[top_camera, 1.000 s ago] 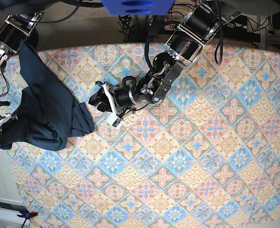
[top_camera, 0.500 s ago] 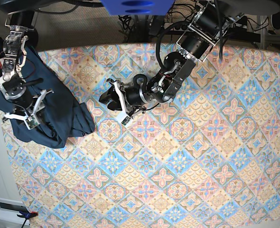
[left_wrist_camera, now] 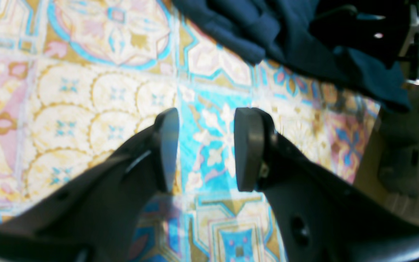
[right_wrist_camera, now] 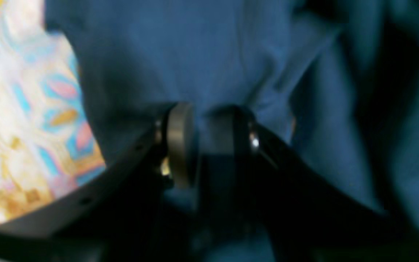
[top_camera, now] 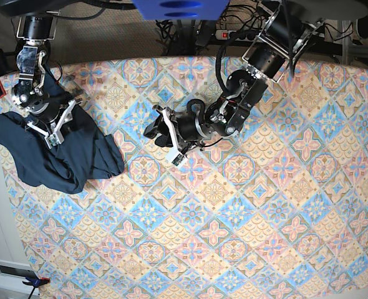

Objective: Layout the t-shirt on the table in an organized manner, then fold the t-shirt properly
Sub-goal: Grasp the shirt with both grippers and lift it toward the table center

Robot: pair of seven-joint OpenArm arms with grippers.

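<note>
wide counter (top_camera: 246,237) in diamond floral cloth, mostly bare. t-shirt (top_camera: 53,156) lies in crumpled heap at near corner, not yet laid out; folding not begun. right claw (right_wrist_camera: 209,145) over heap, cloth between jaws, grip unclear. left claw (left_wrist_camera: 206,149) open, empty, beside heap.

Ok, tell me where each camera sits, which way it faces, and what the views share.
Base: overhead, facing down on the table, both arms and the crumpled t-shirt.
Left wrist: behind the left gripper, open and empty, low over the table, t-shirt beyond.
Right wrist: behind the right gripper, facing t-shirt cloth that fills the view; jaws parted, cloth bunched between them.
Shared: all three show the t-shirt and table.
</note>
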